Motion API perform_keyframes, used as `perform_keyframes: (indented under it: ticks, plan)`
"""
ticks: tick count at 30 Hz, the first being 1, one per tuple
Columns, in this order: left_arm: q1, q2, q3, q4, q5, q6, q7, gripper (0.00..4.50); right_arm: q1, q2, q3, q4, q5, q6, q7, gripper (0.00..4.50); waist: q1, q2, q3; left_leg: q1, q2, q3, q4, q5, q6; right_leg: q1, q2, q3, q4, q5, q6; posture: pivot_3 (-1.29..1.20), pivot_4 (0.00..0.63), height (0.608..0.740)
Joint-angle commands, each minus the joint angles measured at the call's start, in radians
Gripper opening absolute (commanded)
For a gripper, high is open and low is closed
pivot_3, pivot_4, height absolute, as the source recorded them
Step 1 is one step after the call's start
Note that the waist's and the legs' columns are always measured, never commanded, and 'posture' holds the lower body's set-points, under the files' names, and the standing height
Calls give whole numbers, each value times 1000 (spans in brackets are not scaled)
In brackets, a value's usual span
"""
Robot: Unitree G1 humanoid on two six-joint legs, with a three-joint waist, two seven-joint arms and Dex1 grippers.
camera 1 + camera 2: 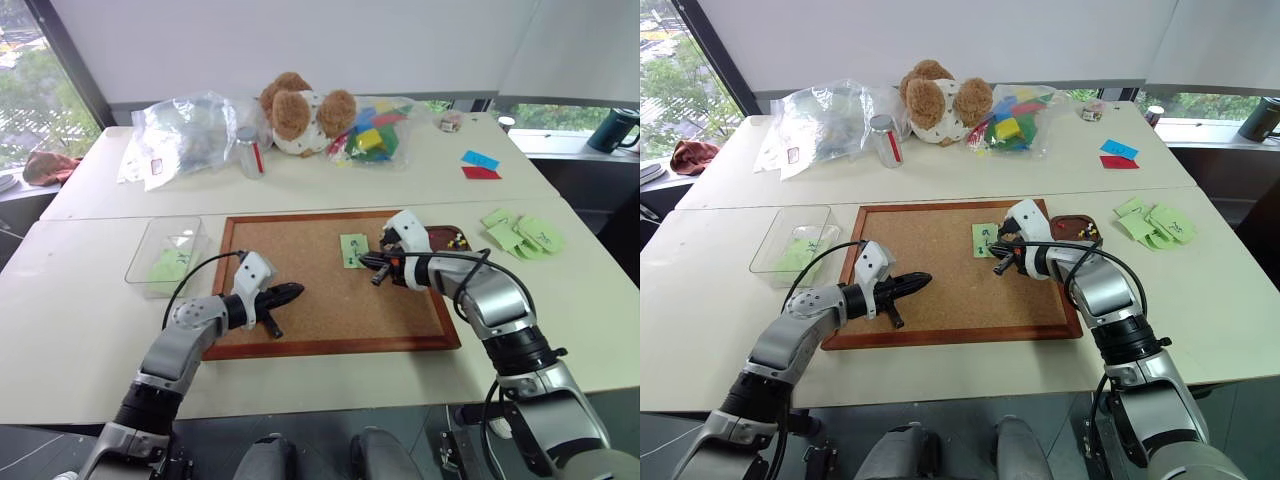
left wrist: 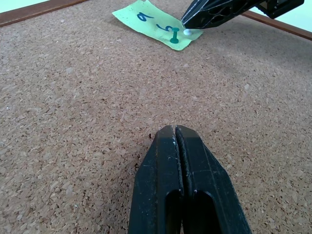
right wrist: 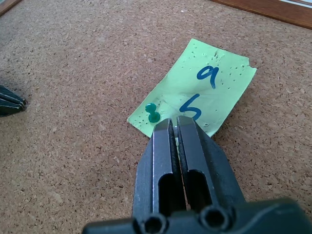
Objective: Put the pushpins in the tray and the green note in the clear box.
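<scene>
The green note (image 3: 204, 85), with dark handwriting, lies on the cork board (image 1: 300, 250), and a green pushpin (image 3: 152, 113) stands in it. My right gripper (image 3: 173, 122) is shut at the note's near corner, its tips on a white pushpin (image 2: 186, 32). The dark reddish-brown tray (image 1: 446, 233) sits just right of that gripper and holds a few pins. To the left, my left gripper (image 1: 292, 293) rests shut and empty over bare cork, apart from the note. The clear box (image 1: 160, 245) stands left of the board with a green paper inside.
Several loose green notes (image 1: 525, 235) lie right of the tray. At the back are a clear plastic bag (image 1: 185, 130), a jar (image 1: 248, 152), a teddy bear (image 1: 300, 112), a bag of coloured blocks (image 1: 375, 135), blue and red slips (image 1: 480, 165) and a mug (image 1: 612, 130).
</scene>
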Motion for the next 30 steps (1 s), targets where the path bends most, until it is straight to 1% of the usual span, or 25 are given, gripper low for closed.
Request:
perform_keyframes:
  ticks: [1, 7, 10, 15, 20, 24, 30]
  plan:
    - [40, 18, -25, 47, 37, 34, -1, 0, -70, -26, -75, -90, 37, 35, 1, 33, 1, 0, 0, 0, 0, 0, 0, 0, 0, 0, 0, 0, 0, 0, 0, 0, 150, 740]
    - [39, 16, -29, 55, 38, 33, -5, 0, -116, -82, -141, -153, 73, 105, 0, 33, 4, 0, 0, 0, 0, 0, 0, 0, 0, 0, 0, 0, 0, 0, 0, 0, 150, 740]
    - [36, 16, -31, 62, 39, 31, -7, 0, -129, -116, -184, -144, 77, 113, -9, 33, 4, 0, 0, 0, 0, 0, 0, 0, 0, 0, 0, 0, -1, 0, 0, 0, 150, 740]
    - [27, 12, -32, 74, 42, 26, -10, 0, -112, -177, -234, -24, 54, 63, -24, 33, 4, 0, 0, 0, 0, 0, 0, 0, 0, 1, -1, 0, -1, 0, 0, 0, 150, 740]
    - [21, 9, -34, 82, 44, 22, -13, 0, -95, -214, -235, 130, 22, -22, -26, 33, 3, 0, 0, 0, 0, 0, 0, 0, 0, 1, -1, 0, -1, 0, 0, 0, 150, 740]
    - [21, 8, -33, 83, 45, 20, -13, 0, -85, -212, -228, 256, 4, -78, -26, 33, 4, 0, 0, 0, 0, 0, 0, 0, 0, 1, -1, 0, -1, 0, 0, 0, 150, 740]
    - [25, 10, -29, 81, 45, 19, -12, 0, -98, -202, -218, 351, -13, -127, -19, 33, 4, 0, 0, 0, 0, 0, 0, 0, 0, 1, 0, 0, -1, 0, 0, 0, 150, 740]
